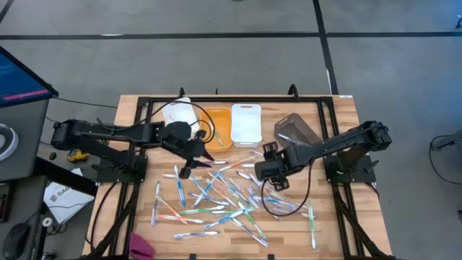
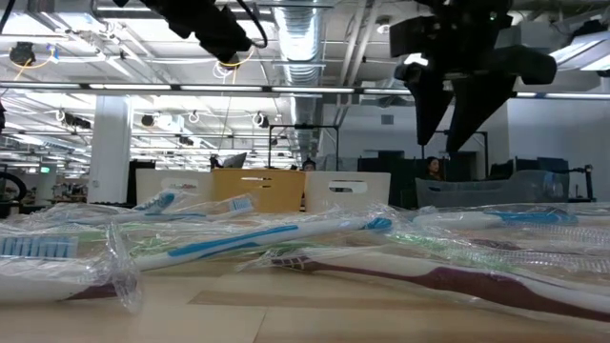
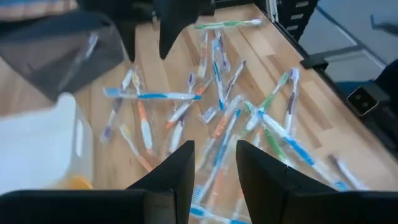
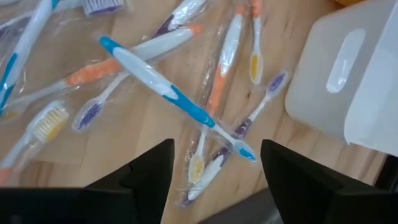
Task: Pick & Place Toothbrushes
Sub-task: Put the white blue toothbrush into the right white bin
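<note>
Right wrist view: right gripper (image 4: 214, 171), fingers wide and empty, hovers over a blue-and-white toothbrush (image 4: 177, 99) lying crossed over others on the tabletop (image 4: 143, 124). Left gripper (image 3: 214, 171), fingers narrowly parted and empty, hovers nearby. Risk: overlapping wrappers may snag neighbouring toothbrushes.

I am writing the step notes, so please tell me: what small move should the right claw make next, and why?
Probably lower the right claw straight down. Its fingers stand open and empty above the blue and white toothbrush, which lies across other wrapped brushes beside the white bin. Going down would bring the fingers around its handle. The left claw hovers over the pile.
</note>
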Tool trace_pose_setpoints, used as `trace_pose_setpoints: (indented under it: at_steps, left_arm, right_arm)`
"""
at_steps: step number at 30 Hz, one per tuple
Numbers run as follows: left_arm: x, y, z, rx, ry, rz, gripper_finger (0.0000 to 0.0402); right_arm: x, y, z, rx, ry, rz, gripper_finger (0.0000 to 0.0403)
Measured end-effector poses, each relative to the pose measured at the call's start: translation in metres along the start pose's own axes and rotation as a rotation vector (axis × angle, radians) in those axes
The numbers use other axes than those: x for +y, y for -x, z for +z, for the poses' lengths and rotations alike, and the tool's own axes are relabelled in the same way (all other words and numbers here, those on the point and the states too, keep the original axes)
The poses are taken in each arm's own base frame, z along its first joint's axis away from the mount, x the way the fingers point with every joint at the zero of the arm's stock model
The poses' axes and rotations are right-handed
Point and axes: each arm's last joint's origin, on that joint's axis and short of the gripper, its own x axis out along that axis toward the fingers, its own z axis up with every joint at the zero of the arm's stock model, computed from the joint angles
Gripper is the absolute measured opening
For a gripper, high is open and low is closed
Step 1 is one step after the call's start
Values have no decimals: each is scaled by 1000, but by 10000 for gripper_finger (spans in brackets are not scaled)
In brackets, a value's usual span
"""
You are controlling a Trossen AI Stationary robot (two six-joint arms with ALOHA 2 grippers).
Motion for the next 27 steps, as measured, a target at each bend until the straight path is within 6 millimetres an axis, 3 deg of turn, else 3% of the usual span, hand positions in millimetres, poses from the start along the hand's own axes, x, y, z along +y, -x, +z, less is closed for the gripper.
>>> trace_pose_setpoints:
  at_steps: [7, 18, 27]
  left_arm:
    - [-13, 14, -10, 114, 23, -46, 111]
    - [-27, 38, -3, 32, 27, -69, 111]
    - [-35, 39, -2, 25, 6, -97, 111]
  right_arm:
    - [-6, -2, 0, 1, -22, -8, 211]
    - [-16, -5, -2, 5, -70, 40, 184]
    - [-16, -6, 2, -53, 18, 106, 154]
